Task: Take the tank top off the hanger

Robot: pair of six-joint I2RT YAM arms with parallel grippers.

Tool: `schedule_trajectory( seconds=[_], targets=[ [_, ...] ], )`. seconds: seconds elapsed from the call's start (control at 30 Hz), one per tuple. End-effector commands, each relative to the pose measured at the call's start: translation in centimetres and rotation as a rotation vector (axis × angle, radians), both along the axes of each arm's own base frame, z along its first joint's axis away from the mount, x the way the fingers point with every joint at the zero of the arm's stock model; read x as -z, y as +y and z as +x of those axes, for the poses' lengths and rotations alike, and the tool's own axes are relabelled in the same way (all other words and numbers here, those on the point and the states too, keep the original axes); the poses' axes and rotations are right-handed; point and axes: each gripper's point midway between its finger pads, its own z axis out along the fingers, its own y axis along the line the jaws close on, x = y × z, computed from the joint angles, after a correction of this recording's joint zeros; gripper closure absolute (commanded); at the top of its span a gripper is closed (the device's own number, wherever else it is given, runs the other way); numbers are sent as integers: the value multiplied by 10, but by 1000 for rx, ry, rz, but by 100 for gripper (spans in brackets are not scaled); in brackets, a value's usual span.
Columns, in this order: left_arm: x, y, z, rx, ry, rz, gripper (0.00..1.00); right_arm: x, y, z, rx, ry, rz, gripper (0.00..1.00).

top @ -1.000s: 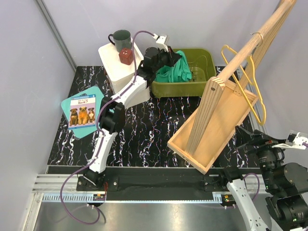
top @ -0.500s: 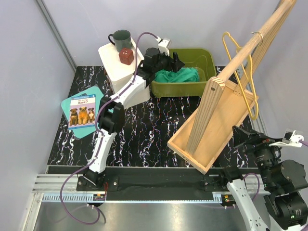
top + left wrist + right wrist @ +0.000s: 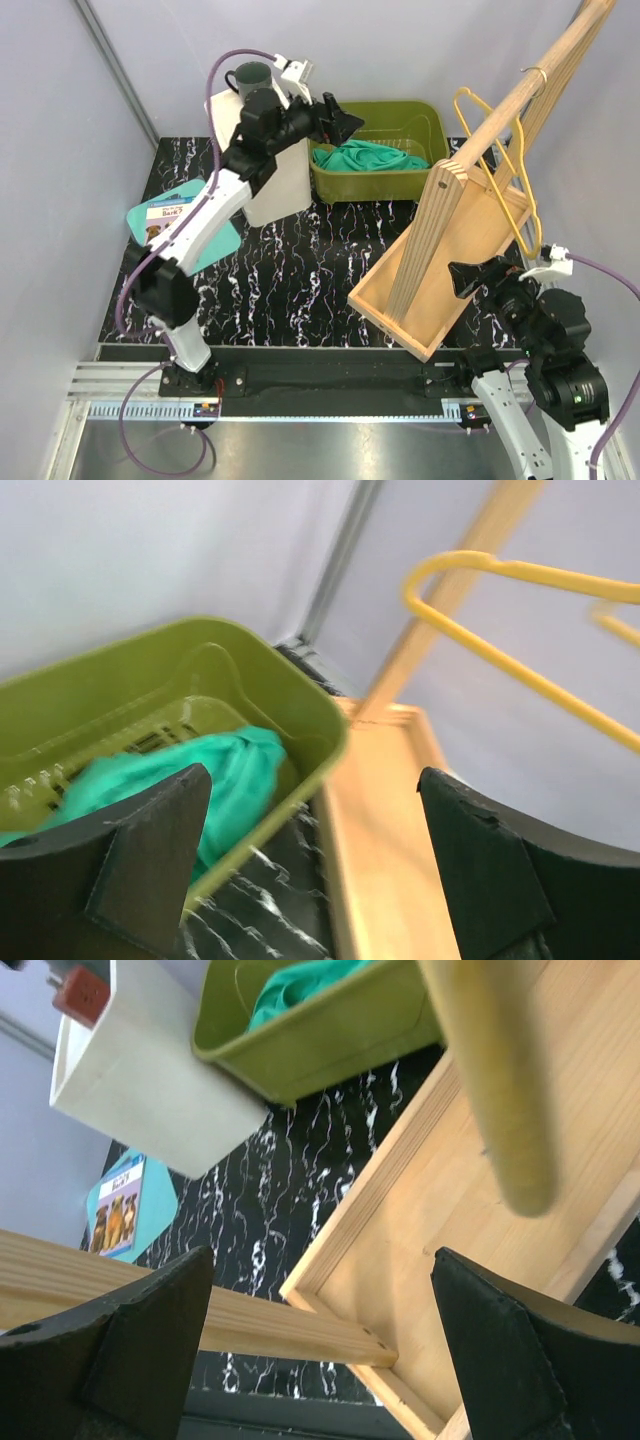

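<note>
tank top point(image 3: 368, 157) lies bunched in basket point(image 3: 425, 115), top centre. hanger point(image 3: 520, 670) hangs bare on rack point(image 3: 440, 215), upper right. left gripper point(image 3: 315, 860) and right gripper point(image 3: 320, 1340) jaws apart, empty: looks done.

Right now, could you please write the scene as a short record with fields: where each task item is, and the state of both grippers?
tank top: bunched inside the olive basket, off the hanger
hanger: bare, hanging on the rod of the wooden rack
left gripper: open, empty, above the left end of the basket
right gripper: open, empty, beside the tray of the rack
task status: appears done
</note>
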Motion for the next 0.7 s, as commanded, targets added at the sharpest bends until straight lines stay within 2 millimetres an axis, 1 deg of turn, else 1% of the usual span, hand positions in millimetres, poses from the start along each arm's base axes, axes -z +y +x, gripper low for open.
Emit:
schedule_trajectory(
  seconds=[0.0, 0.03, 0.07, 0.1, 0.13, 0.17, 0.2, 0.23, 0.27, 0.3, 0.33, 0.37, 0.4, 0.43, 0.47, 0.5, 0.53, 0.57, 0.6, 0.63, 0.67],
  targets=[
    [-20, 21, -63, 60, 82, -135, 12, 27, 21, 1, -87, 91, 66, 2],
    [-15, 24, -73, 70, 105, -145, 12, 34, 25, 2, -98, 118, 89, 1],
    [16, 26, -85, 80, 179, -132, 12, 46, 27, 5, -95, 156, 97, 1],
    [-2, 34, -106, 100, 163, -188, 13, 52, 29, 8, -93, 184, 107, 1],
    [4, 37, -117, 111, 178, -204, 13, 54, 29, 11, -79, 191, 130, 0],
    [38, 40, -129, 118, 245, -193, 13, 63, 28, 15, -60, 218, 141, 0],
    [21, 47, -151, 143, 205, -243, 13, 66, 27, 17, -37, 226, 156, 0],
    [52, 50, -162, 144, 259, -225, 13, 70, 24, 20, 2, 238, 185, 0],
    [44, 57, -183, 162, 235, -241, 13, 80, 23, 21, 16, 259, 194, 0],
    [51, 60, -194, 171, 250, -243, 13, 80, 24, 23, 29, 251, 230, 0],
    [80, 64, -205, 170, 303, -224, 13, 83, 23, 25, 46, 251, 249, 0],
    [72, 72, -225, 188, 268, -246, 12, 93, 23, 26, 59, 270, 263, 0],
    [79, 76, -234, 190, 275, -251, 12, 92, 24, 27, 66, 255, 295, 0],
    [108, 81, -244, 184, 321, -235, 12, 101, 25, 28, 70, 271, 307, 0],
    [101, 90, -259, 193, 281, -260, 12, 104, 25, 28, 75, 272, 319, 0],
    [108, 95, -266, 191, 284, -265, 11, 104, 26, 27, 79, 261, 348, 0],
    [133, 99, -273, 183, 318, -251, 11, 118, 25, 28, 93, 281, 357, 0],
    [128, 106, -284, 189, 276, -275, 11, 123, 25, 28, 98, 284, 373, 0],
    [150, 110, -289, 176, 304, -265, 10, 122, 26, 29, 100, 262, 404, 0],
    [157, 113, -293, 169, 305, -271, 9, 137, 27, 29, 101, 285, 406, 0],
    [151, 118, -302, 183, 274, -306, 9, 138, 29, 28, 87, 274, 418, 0]
  ],
)
